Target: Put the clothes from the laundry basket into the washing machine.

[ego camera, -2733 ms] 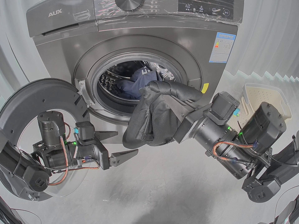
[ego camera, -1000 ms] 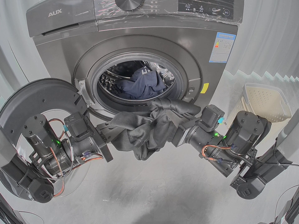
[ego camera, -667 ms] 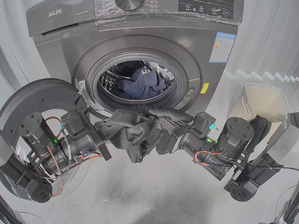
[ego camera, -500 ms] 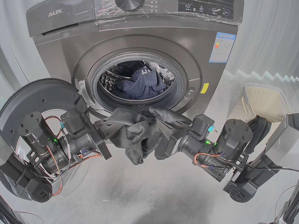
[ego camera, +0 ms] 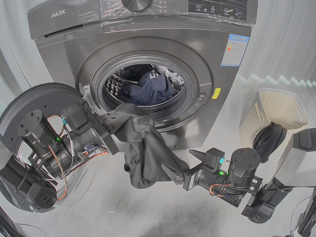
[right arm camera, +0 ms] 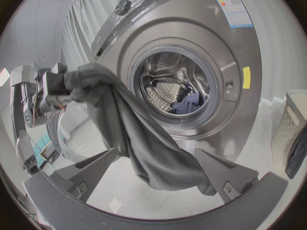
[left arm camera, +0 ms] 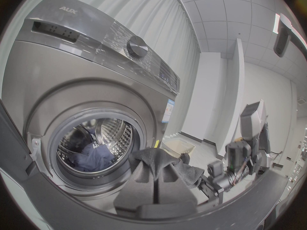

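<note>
Fingers on the left gripper [ego camera: 113, 117] are clamped on a bunched upper part of the dark grey garment [ego camera: 144, 155], right at the lower-left rim of the washing machine [ego camera: 197, 50] opening — the drum lies just up and beyond them. From there the cloth hangs long-axis down toward the floor (its tail well below the rim), passing between the spread, empty fingers of the right gripper [ego camera: 177, 160]. The left arm is nearer the opening, though I judge the tail will need lifting to follow.
</note>
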